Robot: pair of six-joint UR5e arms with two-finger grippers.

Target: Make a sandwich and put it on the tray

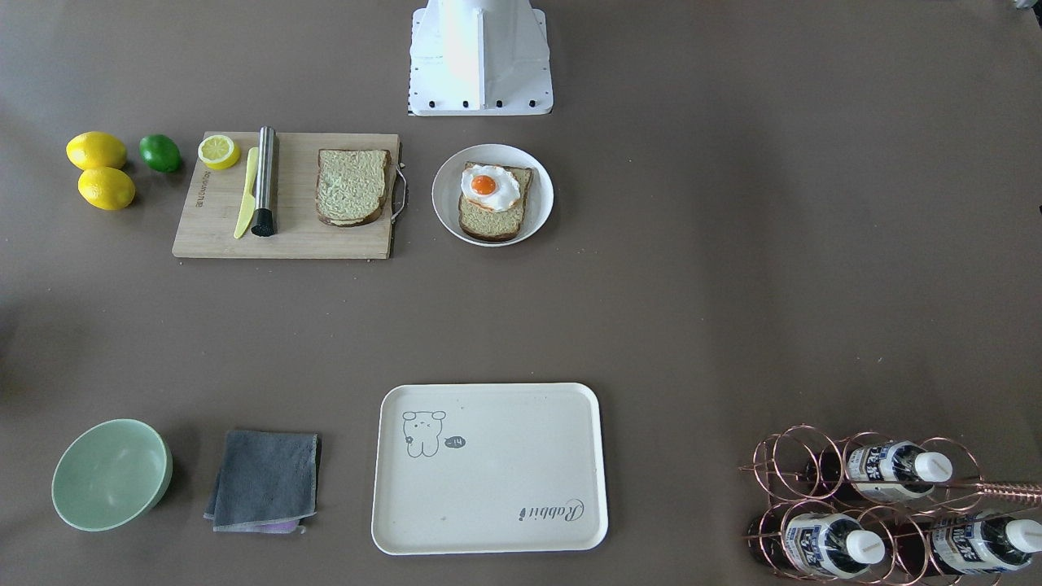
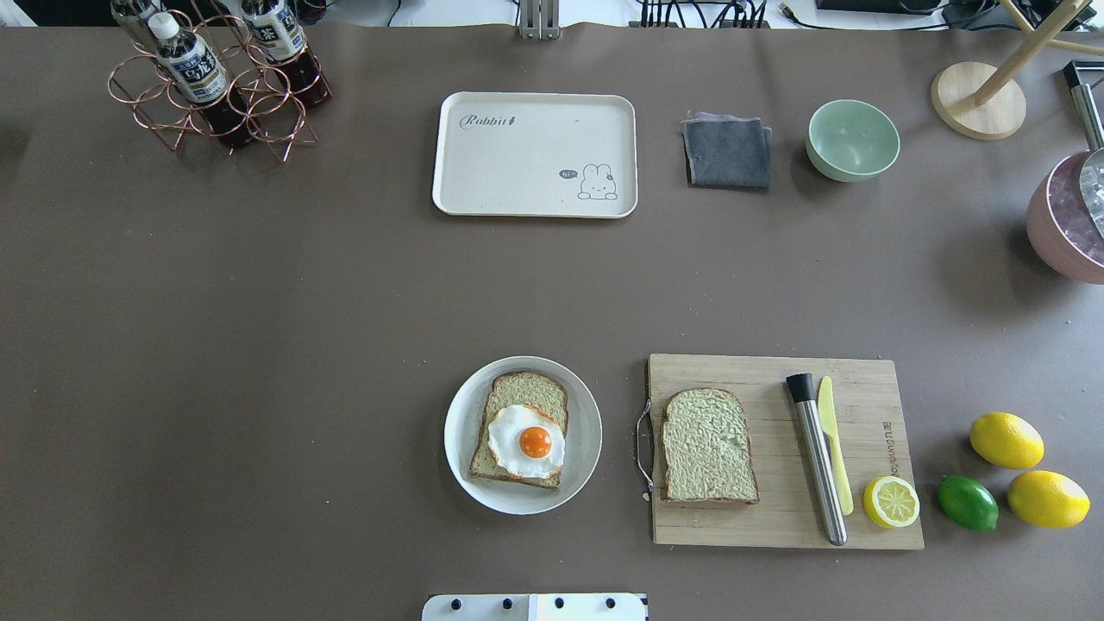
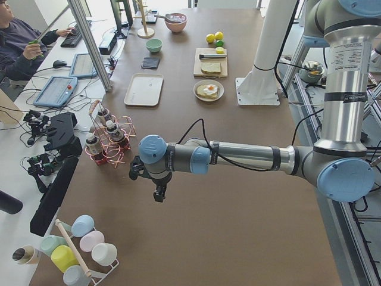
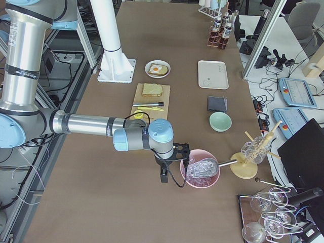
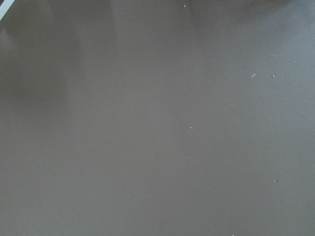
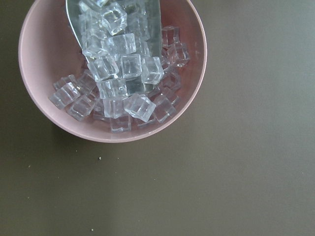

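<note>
One bread slice [image 2: 520, 429] lies on a round white plate [image 2: 461, 460] with a fried egg [image 2: 527, 442] on top of it. A second bread slice [image 2: 708, 444] lies on the bamboo cutting board [image 2: 862, 517]. The cream tray [image 2: 535, 155] with "Rabbit" script sits bare at the far side. My left gripper [image 3: 158, 194] hangs over bare table far to the left, near the bottle rack. My right gripper [image 4: 164, 175] hangs far to the right beside a pink ice bowl. Both are open.
A metal muddler [image 2: 817, 457], yellow knife [image 2: 834, 442] and lemon half [image 2: 891, 501] lie on the board. Two lemons [image 2: 1006, 440] and a lime [image 2: 968, 503] sit right of it. A grey cloth [image 2: 727, 152], green bowl [image 2: 853, 140], copper bottle rack [image 2: 216, 82] and pink ice bowl [image 6: 112, 69] stand around.
</note>
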